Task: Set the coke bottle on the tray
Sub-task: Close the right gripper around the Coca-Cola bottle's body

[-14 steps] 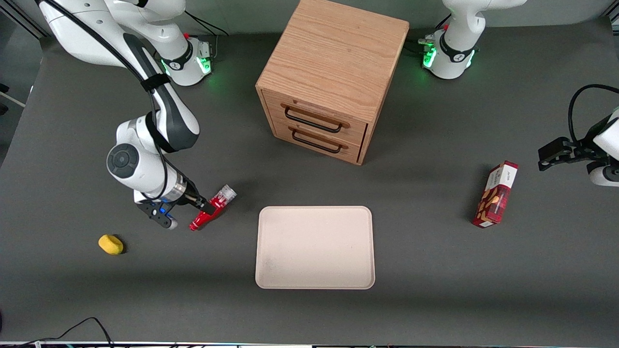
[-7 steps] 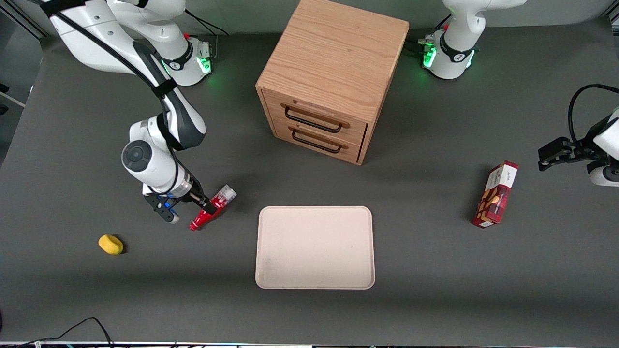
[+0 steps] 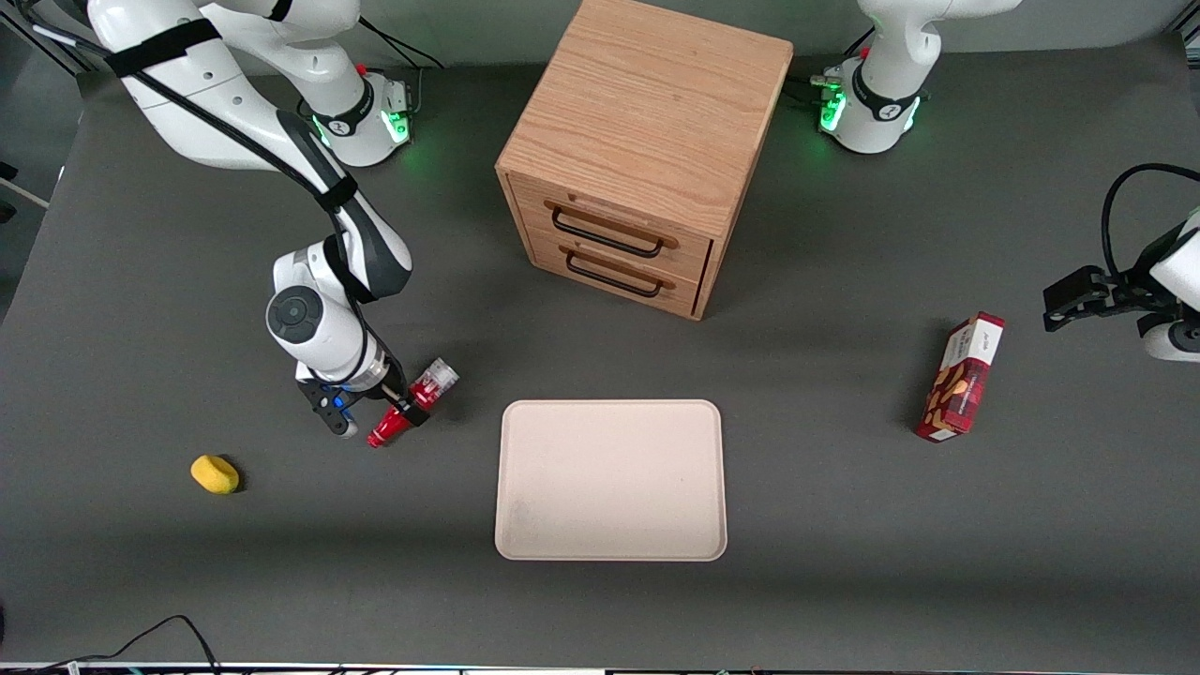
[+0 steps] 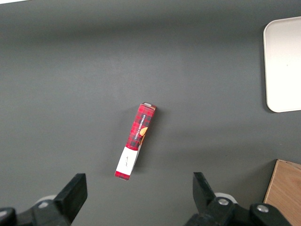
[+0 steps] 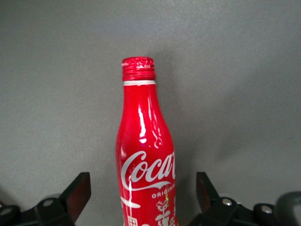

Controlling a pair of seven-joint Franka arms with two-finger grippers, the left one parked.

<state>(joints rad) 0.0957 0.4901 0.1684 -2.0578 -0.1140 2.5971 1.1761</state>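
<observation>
The coke bottle lies on its side on the dark table, red cap toward the front camera and silvery base away from it. It sits beside the beige tray, toward the working arm's end, a short gap from the rim. My right gripper is low over the bottle's middle. In the right wrist view the bottle runs between the two black fingers, with a gap on each side. My gripper is open. The tray also shows in the left wrist view.
A wooden two-drawer cabinet stands farther from the front camera than the tray. A red snack box lies toward the parked arm's end, and shows in the left wrist view. A yellow lump lies toward the working arm's end.
The right arm's wrist has swung toward the tray, bringing the hand more directly over the bottle. The bottle has stayed in place on the table.
</observation>
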